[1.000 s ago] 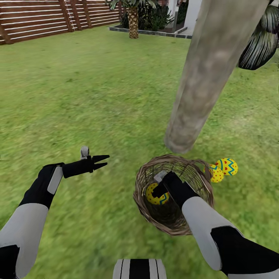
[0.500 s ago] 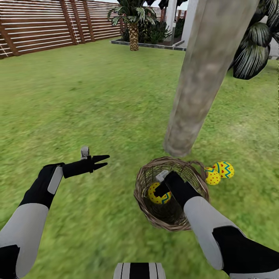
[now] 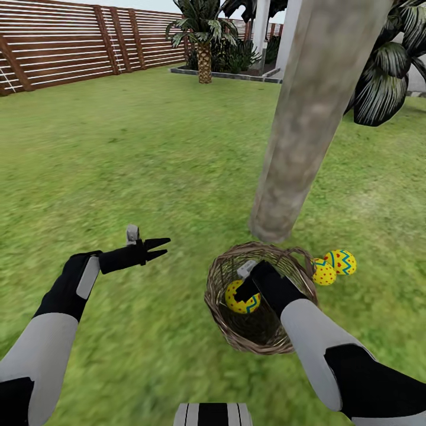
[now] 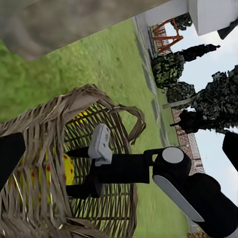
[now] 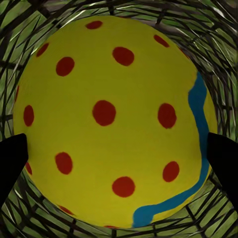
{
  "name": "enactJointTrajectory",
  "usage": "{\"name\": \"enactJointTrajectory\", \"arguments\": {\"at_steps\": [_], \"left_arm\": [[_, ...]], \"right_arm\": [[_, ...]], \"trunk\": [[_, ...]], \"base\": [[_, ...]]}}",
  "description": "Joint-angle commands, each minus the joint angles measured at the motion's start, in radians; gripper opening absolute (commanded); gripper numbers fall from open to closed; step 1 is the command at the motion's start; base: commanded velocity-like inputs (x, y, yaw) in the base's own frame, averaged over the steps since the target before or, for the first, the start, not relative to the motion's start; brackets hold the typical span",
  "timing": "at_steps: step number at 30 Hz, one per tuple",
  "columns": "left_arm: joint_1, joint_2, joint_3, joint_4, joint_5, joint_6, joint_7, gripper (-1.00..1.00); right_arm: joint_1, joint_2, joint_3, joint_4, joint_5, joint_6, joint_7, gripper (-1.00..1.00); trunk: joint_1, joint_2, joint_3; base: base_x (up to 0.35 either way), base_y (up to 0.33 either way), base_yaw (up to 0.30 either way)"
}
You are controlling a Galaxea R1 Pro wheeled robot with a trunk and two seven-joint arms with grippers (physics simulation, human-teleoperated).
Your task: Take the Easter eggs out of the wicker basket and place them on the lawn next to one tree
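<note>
Head view: my right gripper (image 3: pixel 244 294) has stayed inside the wicker basket (image 3: pixel 226 331), fingers pinching the last Easter egg (image 3: pixel 242 297), not lifted; left gripper (image 3: pixel 158 247) hovers spread.

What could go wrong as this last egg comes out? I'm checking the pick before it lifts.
The right gripper reaches deep inside the wicker basket, fingers either side of the egg; lifting could snag the weave and tip the basket. The round egg might slip from a grip at its widest part. Two eggs lie beside the tree, so a careless placement could knock them.
</note>
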State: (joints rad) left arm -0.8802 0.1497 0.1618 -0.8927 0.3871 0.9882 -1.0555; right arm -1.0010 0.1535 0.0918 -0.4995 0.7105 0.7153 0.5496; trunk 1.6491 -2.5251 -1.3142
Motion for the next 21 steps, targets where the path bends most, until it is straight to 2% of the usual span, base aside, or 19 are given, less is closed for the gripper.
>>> {"name": "enactJointTrajectory", "arguments": {"at_steps": [1,6,10,18,21], "left_arm": [[0.0,0.0,0.001,0.0,-0.001,0.004,-0.003,1.0],[0.0,-0.001,0.001,0.0,-0.001,0.004,-0.001,1.0],[0.0,-0.013,0.001,0.005,-0.001,0.004,0.001,1.0],[0.0,-0.015,0.002,0.003,-0.002,0.004,0.003,1.0],[0.0,-0.015,0.003,0.005,0.0,0.004,0.0,1.0]], "right_arm": [[-0.001,0.0,0.002,-0.002,0.01,0.003,0.009,-1.0],[-0.001,-0.002,-0.001,-0.002,0.009,0.01,0.01,-1.0],[-0.001,-0.002,-0.001,-0.002,0.009,0.01,0.01,-1.0],[-0.001,-0.003,-0.001,-0.004,0.009,0.01,0.012,-1.0],[-0.001,-0.006,-0.004,-0.004,0.009,0.01,0.012,-1.0]], "trunk": [[0.0,0.0,-0.001],[0.0,0.0,-0.001],[0.0,0.0,-0.001],[0.0,0.0,-0.001],[-0.001,0.0,0.003]], "base": [[0.0,0.0,0.0],[0.0,0.0,0.0],[-0.003,0.0,0.0],[-0.288,0.0,0.0],[-0.083,0.0,0.0]]}}
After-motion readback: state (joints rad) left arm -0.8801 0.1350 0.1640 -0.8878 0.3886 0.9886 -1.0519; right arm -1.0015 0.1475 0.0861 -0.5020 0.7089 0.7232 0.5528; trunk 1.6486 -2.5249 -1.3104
